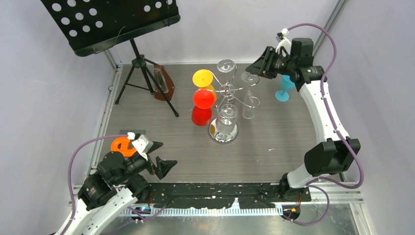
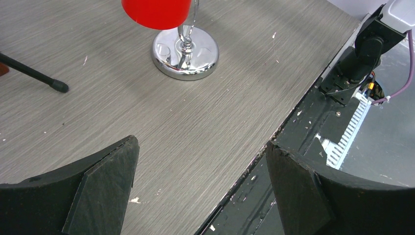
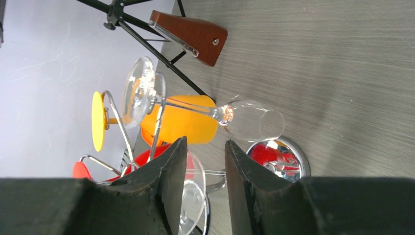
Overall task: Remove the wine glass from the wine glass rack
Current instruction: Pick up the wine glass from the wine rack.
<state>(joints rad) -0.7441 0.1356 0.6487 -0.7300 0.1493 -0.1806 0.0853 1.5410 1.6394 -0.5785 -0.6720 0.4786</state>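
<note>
Shiny chrome wire rack with round mirror base (image 1: 223,134) at the middle of the grey wood-grain worktop (image 1: 279,147). Clear, yellow (image 1: 202,78) and red (image 1: 204,99) glasses hang bowl-down from its scrolled arms. The clear stemmed wine glass (image 1: 250,77) hangs on the far-right arm, still on the rack. The right hand (image 1: 250,68) is just beside it, fingers (image 3: 169,166) a narrow gap apart, clamping nothing that shows. The left hand (image 1: 164,156) is over the near-left corner, well apart from the rack, fingers (image 2: 105,171) spread wide and empty.
</note>
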